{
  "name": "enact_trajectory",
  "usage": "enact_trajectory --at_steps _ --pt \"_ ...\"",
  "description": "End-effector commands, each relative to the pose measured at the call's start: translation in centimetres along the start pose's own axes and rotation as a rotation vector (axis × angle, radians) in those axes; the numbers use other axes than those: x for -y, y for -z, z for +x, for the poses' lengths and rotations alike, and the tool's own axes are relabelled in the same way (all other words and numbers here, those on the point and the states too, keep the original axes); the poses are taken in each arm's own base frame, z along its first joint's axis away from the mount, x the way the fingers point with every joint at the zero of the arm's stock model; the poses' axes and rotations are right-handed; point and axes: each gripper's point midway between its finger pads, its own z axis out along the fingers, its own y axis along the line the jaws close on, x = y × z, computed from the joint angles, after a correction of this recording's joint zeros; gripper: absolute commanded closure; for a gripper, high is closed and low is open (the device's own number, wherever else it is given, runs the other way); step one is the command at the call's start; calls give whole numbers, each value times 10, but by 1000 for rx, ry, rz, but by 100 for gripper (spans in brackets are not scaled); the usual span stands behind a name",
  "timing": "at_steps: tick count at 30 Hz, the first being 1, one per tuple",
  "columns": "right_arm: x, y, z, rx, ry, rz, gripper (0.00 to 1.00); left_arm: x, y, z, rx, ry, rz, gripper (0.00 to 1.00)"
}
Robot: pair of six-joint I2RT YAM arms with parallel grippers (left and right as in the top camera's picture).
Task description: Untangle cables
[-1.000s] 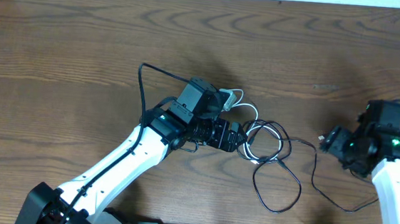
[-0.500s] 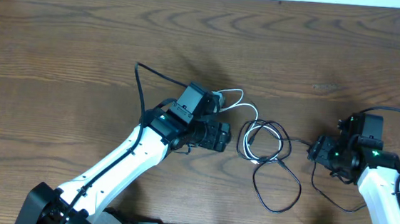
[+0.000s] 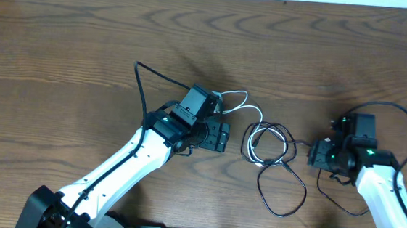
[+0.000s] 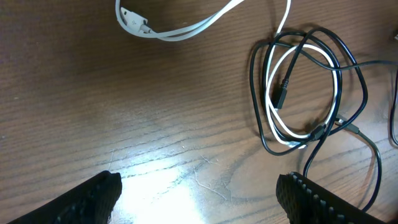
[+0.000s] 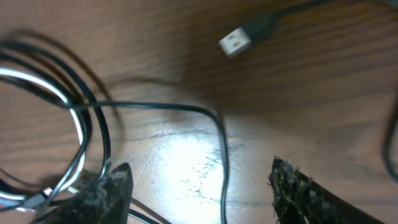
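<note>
Hovering over the wooden surface point(image 3: 85, 46), the left pincer point(image 4: 199, 199) is spread wide and empty; the knotted cables point(image 4: 281, 93) lie ahead of it to the right, the white cable point(image 4: 132, 17) ahead to the left. The right pincer point(image 5: 199, 186) is spread too, a black cable point(image 5: 155, 107) running between its fingers point(image 5: 106, 193), ungripped.

Tangled cables point(image 3: 268, 144) lying between left gripper point(image 3: 225, 139) and right gripper point(image 3: 313, 155), blocking straight path; table point(image 3: 86, 39) stretching open beyond.
</note>
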Motion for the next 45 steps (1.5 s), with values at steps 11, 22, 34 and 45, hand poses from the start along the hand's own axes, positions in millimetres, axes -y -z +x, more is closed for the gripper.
enact_trajectory --at_steps 11,22,34,45 --pt "8 -44 -10 -14 140 98 29 -6 1 4 -13 -10 -25 16" --pt "6 -45 -11 -23 139 86 99 -5 1 5 -15 -6 -21 16" --pt "-68 108 -117 313 178 -208 99 -5 1 5 -16 5 -18 16" --pt "-87 282 -163 798 220 -287 99 -5 1 5 -17 20 -18 16"
